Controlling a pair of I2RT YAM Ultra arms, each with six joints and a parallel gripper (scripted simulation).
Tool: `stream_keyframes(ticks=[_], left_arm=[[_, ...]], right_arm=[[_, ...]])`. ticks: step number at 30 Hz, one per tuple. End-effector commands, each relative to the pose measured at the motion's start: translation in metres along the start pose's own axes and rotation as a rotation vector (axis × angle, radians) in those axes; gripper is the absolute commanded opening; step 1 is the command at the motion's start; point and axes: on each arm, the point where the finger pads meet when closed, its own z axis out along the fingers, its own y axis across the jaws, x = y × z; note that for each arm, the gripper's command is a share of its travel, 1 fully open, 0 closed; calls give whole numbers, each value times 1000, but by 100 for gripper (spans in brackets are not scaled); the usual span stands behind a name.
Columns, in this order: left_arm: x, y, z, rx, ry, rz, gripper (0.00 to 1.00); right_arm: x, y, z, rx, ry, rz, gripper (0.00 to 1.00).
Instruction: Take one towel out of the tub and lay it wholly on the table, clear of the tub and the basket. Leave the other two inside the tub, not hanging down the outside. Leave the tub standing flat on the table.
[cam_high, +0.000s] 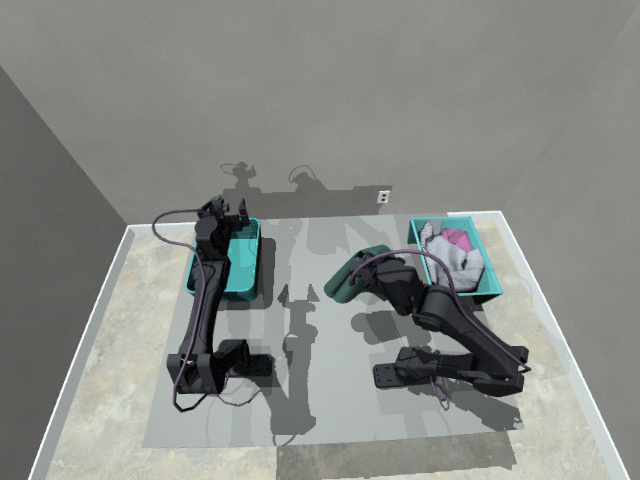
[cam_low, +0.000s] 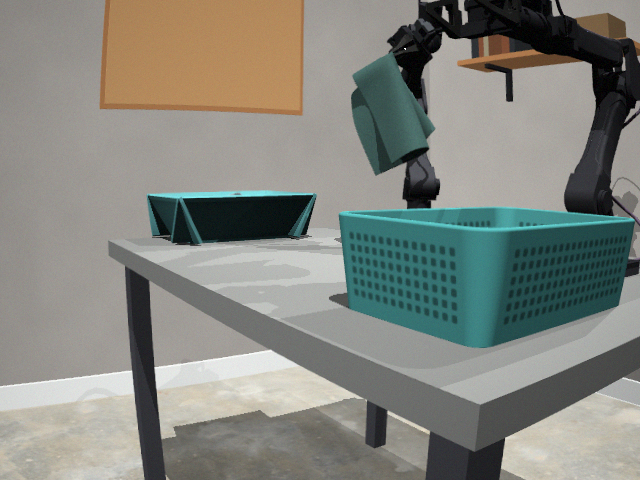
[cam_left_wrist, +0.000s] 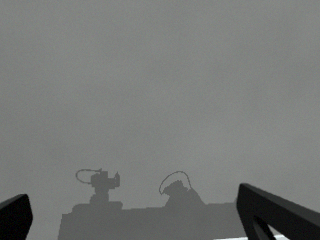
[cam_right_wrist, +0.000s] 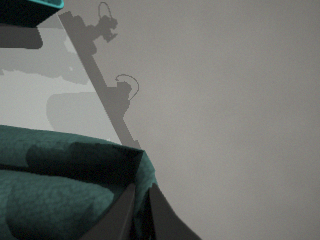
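A dark green towel (cam_high: 338, 284) (cam_low: 390, 111) (cam_right_wrist: 55, 202) hangs folded in the air, well above the table, between tub and basket. My right gripper (cam_low: 394, 52) (cam_right_wrist: 142, 194) is shut on its upper edge. The teal tub (cam_high: 492, 284) (cam_low: 232, 219) with slanted walls stands flat at the right in the top view. A grey towel (cam_high: 449, 260) and a pink towel (cam_high: 457, 238) lie inside it; no cloth shows over its outside. My left gripper (cam_high: 232, 207) (cam_left_wrist: 139, 199) is open and empty, high over the far end of the teal basket (cam_high: 256, 258) (cam_low: 403, 273).
The grey table (cam_high: 336, 403) (cam_low: 310, 325) bears both containers; the basket stands at the left in the top view and looks empty. A grey wall (cam_high: 310, 103) stands behind the table's far edge. The right forearm reaches past the tub's near left corner.
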Motion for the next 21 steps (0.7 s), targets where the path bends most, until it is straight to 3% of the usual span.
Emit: stream_keyframes(ticks=[1, 21], left_arm=[[-6, 0, -2, 2, -14, 0, 100], [-6, 0, -2, 2, -14, 0, 100]], right_arm=[[6, 10, 5, -45, 18, 14, 1], [25, 38, 17, -190, 63, 32, 1]])
